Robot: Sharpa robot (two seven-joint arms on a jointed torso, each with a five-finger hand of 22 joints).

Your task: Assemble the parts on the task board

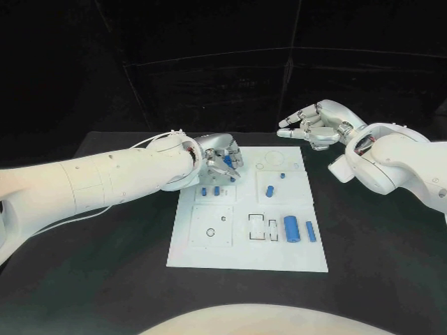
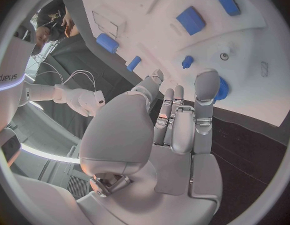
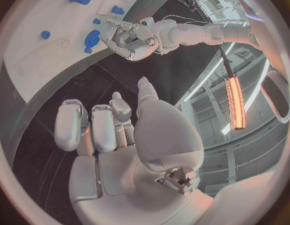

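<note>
On the counter: I see one white task board, mid-counter.
Parts: eight blue parts I count on it.
Left robot hand: over the board's far-left corner, fingers spread, empty.
Right robot hand: beyond the far edge, released.

The setting reads as a robotics lab or demo booth: a black table ringed by black curtain panels from 9 to 3 o'clock, a white task board at centre, and long ceiling strip lamps over metal framing.
</note>
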